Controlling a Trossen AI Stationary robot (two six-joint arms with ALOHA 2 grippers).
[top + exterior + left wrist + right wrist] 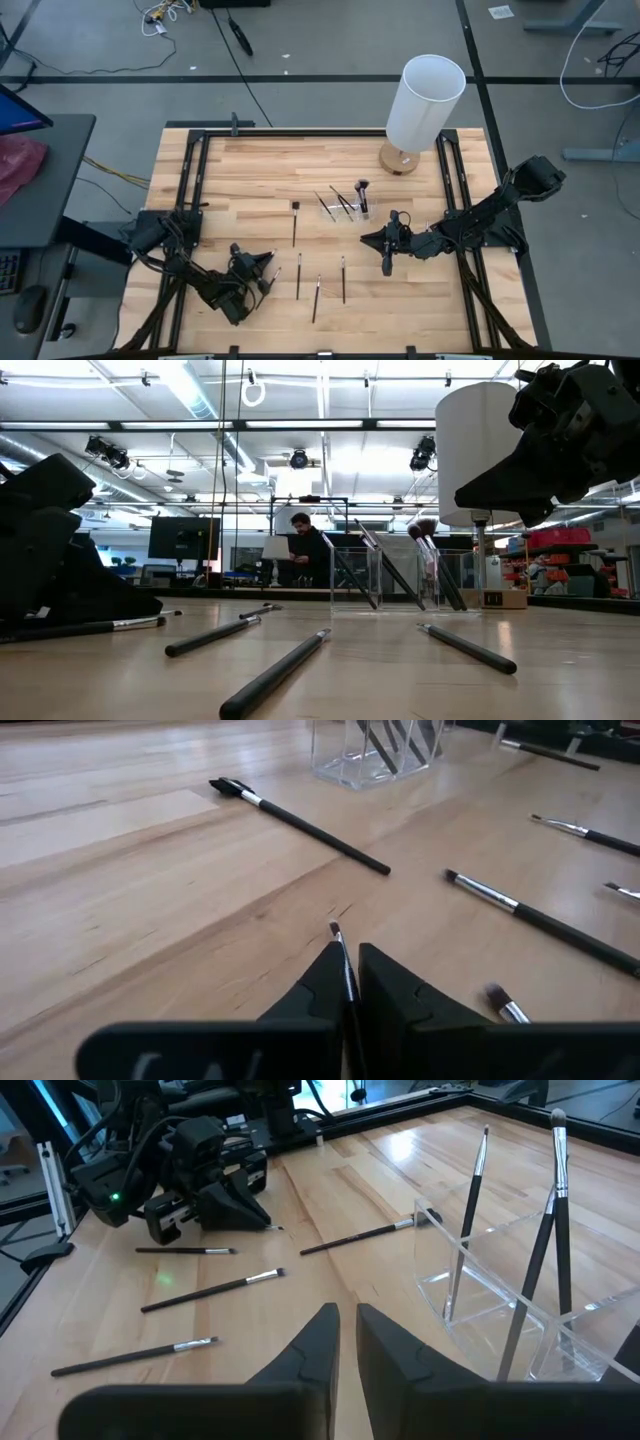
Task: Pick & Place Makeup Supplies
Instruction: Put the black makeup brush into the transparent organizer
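Several thin dark makeup brushes lie flat on the wooden table: one (295, 222) near the middle, and others (298, 275), (316, 297), (343, 278) toward the near edge. More brushes stand in a clear plastic holder (345, 208). My left gripper (350, 955) is low at the near left (262, 272), shut on one brush (95, 625). My right gripper (347, 1320) hovers right of the holder (370, 240), slightly open, with nothing between its fingers. My left gripper pinches the brush's thin handle (347, 982) between its two fingers. The fingers come in nearly level, slanting down a little, and lie along the brush. Its small tip (335, 930) sticks out ahead of the fingertips. In the low view the brush lies about level at the tabletop.
A tall white cylinder lamp (425, 105) on a round wooden base stands at the far right. A black frame (195, 180) runs along the table's sides. Another brush head (500, 1002) lies close beside the left fingers. Bare wood (240, 190) shows at the far left.
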